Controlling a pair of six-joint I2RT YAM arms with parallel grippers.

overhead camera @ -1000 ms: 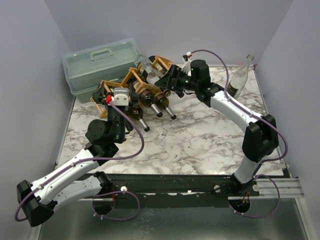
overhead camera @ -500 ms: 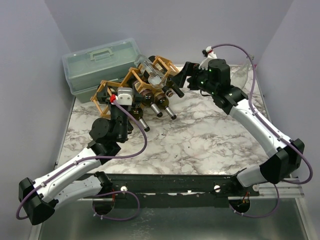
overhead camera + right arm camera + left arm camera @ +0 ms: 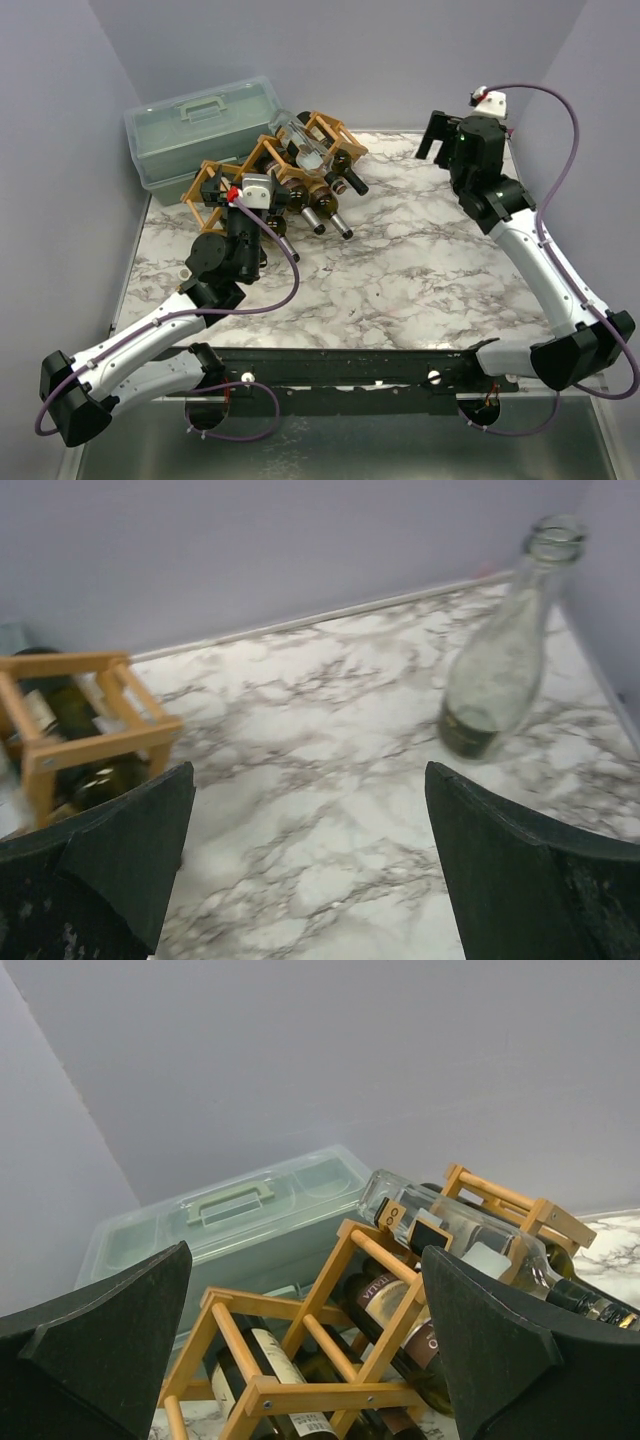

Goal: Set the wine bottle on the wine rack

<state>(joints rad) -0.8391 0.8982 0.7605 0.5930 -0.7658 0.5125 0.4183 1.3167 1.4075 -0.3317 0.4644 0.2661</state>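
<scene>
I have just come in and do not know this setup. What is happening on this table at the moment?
Two robot arms are filling a wooden wine rack at the far left of the table, beside a green toolbox. Several bottles already lie in it. The left gripper is open and empty, close to the rack. The right gripper is also open and empty, facing a clear bottle that stands upright in the far right corner, not yet grasped.

Bottles (image 3: 388, 1307) in wine rack (image 3: 335, 1396), toolbox (image 3: 262, 1232) behind
</scene>
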